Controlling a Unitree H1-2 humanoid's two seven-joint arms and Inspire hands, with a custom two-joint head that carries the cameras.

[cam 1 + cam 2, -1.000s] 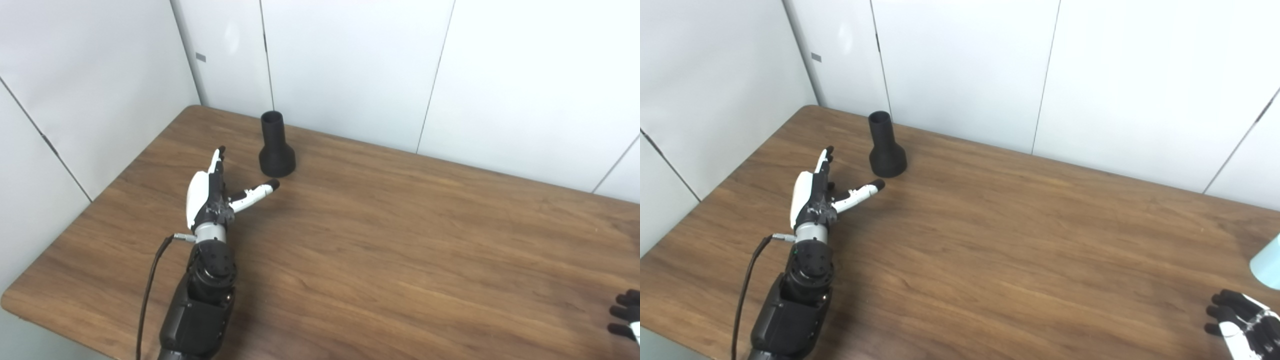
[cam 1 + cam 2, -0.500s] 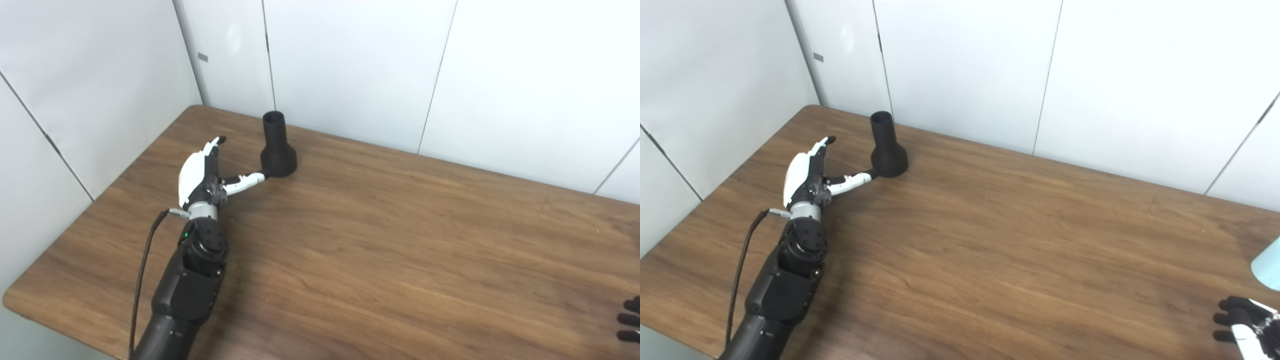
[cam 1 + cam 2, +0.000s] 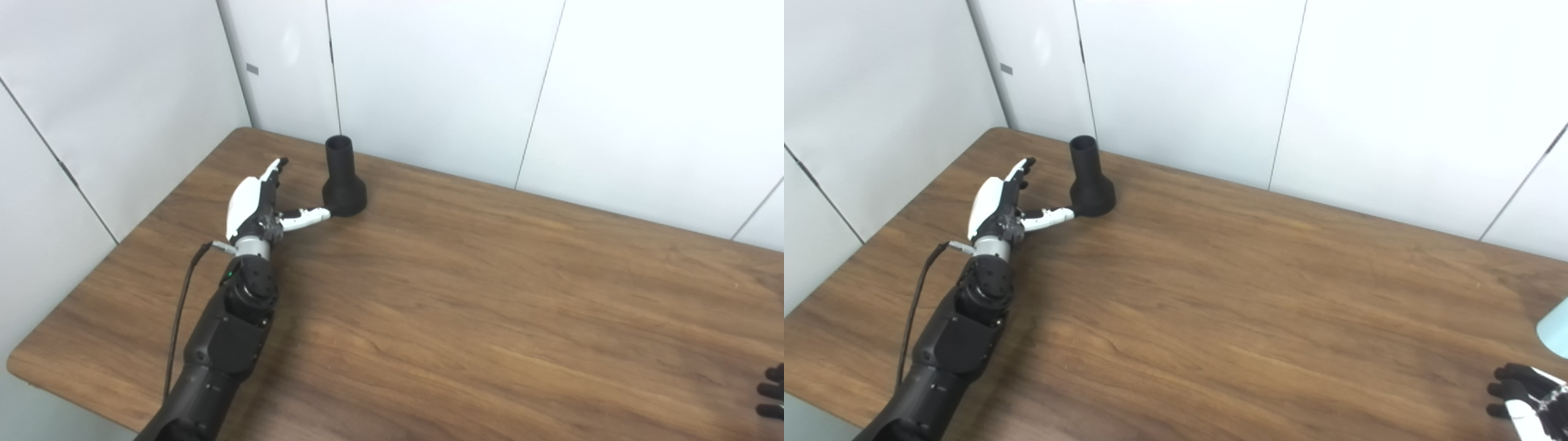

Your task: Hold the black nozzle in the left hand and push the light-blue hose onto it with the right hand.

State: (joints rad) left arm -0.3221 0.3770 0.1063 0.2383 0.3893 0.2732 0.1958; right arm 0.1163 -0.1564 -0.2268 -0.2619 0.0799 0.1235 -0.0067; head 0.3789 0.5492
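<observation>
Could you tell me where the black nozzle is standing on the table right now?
The black nozzle stands upright, wide end down, near the table's far left corner by the white wall, just beyond the open left hand.

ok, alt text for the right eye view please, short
The left hand, open, reaches toward a black nozzle standing upright near the far left corner of a wooden table, thumb tip at its flared base. At the right edge, part of the right hand and a sliver of something light-blue show.
</observation>
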